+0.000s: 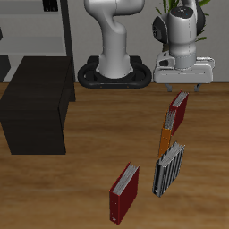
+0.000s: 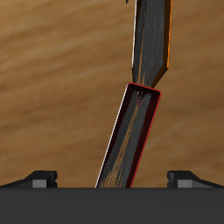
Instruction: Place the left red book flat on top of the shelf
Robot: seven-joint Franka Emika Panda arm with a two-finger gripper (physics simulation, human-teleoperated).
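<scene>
The left red book [image 1: 179, 112] stands on its edge on the wooden table, dark red with white page edges. My gripper [image 1: 183, 86] hovers just above it, open and empty. In the wrist view the book [image 2: 131, 140] shows edge-on between the wide-apart fingers [image 2: 39, 178], with my gripper [image 2: 114, 179] centred over it and not touching it. The matt-black shelf [image 1: 36, 103] is low and boxy with a bare flat top, and it stands across the table from the books.
An orange book [image 1: 167, 134] stands right in front of the red one and shows in the wrist view [image 2: 150, 44]. A dark striped book [image 1: 168, 170] and a second red book [image 1: 124, 192] stand nearer the front edge. A grey rack [image 1: 36, 27] stands behind the shelf.
</scene>
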